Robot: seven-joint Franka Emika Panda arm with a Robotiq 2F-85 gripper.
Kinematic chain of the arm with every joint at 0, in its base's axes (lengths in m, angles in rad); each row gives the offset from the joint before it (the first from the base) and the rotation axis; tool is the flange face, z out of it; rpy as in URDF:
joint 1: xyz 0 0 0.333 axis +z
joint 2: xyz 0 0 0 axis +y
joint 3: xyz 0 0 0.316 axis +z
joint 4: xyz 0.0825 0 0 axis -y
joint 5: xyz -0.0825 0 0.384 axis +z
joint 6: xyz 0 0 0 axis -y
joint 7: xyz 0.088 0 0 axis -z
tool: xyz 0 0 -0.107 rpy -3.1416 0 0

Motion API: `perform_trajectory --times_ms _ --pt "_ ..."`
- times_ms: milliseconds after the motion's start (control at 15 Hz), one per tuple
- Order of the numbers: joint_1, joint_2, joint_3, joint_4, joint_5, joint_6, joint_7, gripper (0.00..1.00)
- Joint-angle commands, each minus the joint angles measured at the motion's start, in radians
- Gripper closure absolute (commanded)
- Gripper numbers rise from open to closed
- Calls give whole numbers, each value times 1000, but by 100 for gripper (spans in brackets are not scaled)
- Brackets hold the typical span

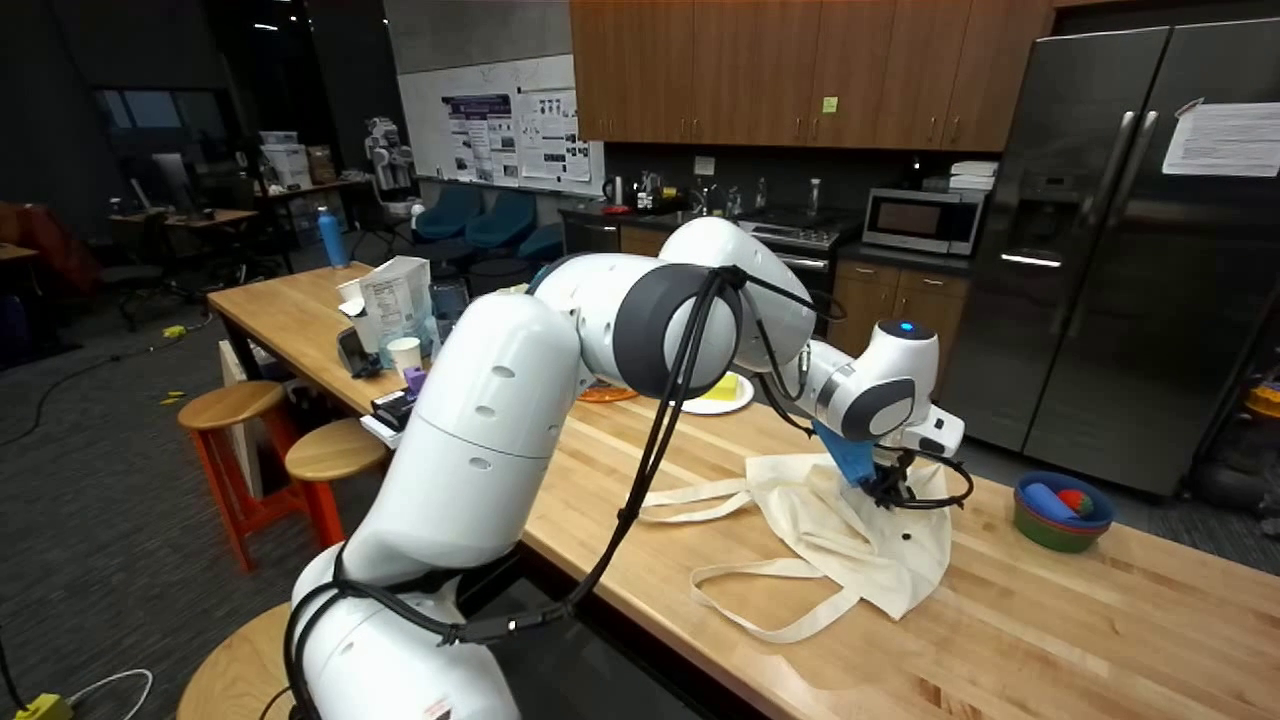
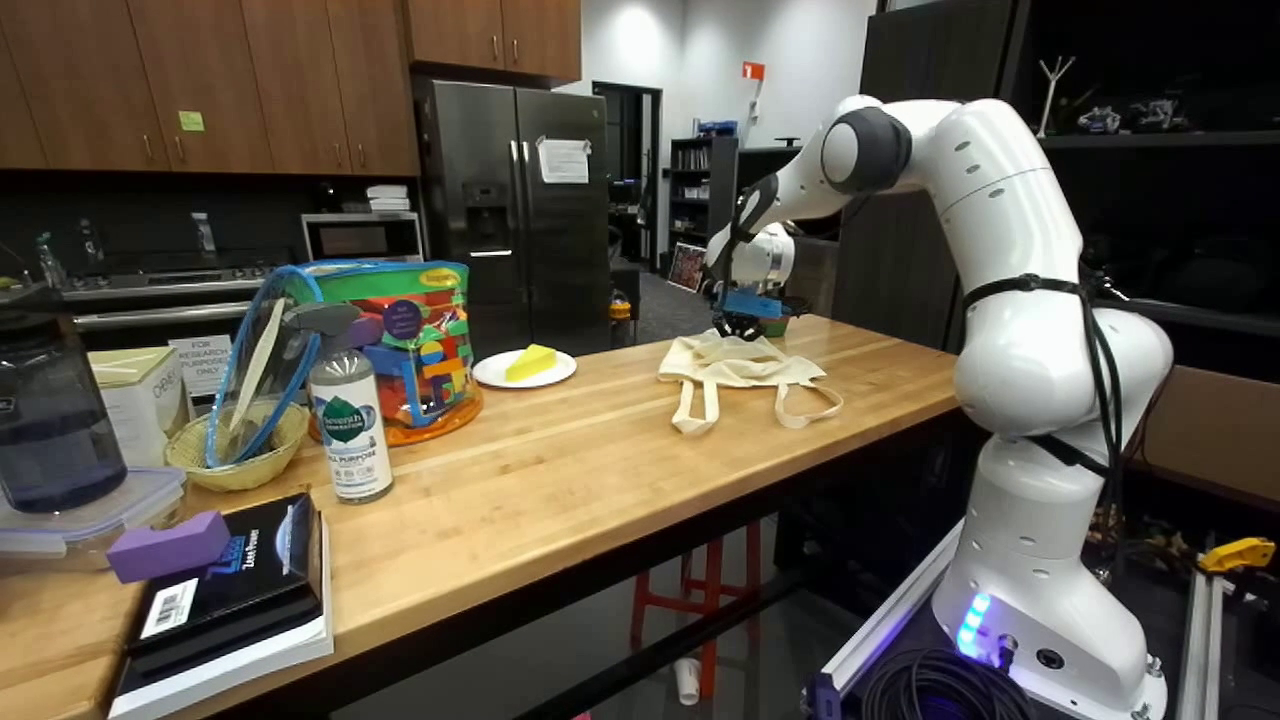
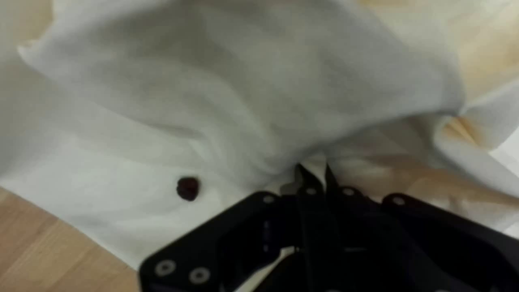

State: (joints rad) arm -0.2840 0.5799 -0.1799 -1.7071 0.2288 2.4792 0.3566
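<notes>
one pale cloth bag [image 1: 850, 545] lies crumpled on the wooden table [image 1: 1060, 630] beneath your gripper [image 3: 314, 167], both straps [image 1: 765, 568] splayed out flat. your fingertips stand nearly together, seemingly pinching a fold of its fabric. judge it light, limp and hardly fragile, probably with enough weave not to slip; a bunched fold like this looks a surer hold than the flatter layer by the dark spot [image 3: 188, 188].
</notes>
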Motion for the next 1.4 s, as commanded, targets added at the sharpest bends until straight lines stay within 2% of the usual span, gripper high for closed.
perform_trajectory --times_ms 0,200,467,533,733,1067,1333 --pt "-29 83 -1 29 25 38 -52 99" --pt "-41 83 23 20 35 59 -120 99" --pt "-59 46 66 -45 44 137 -268 99" --pt "33 -90 54 -74 9 32 -165 99" --pt "90 -150 77 -115 -11 35 -174 99" --pt "241 -300 89 -212 -65 -24 -68 99" --pt "301 -379 124 -248 -104 -83 -55 99"
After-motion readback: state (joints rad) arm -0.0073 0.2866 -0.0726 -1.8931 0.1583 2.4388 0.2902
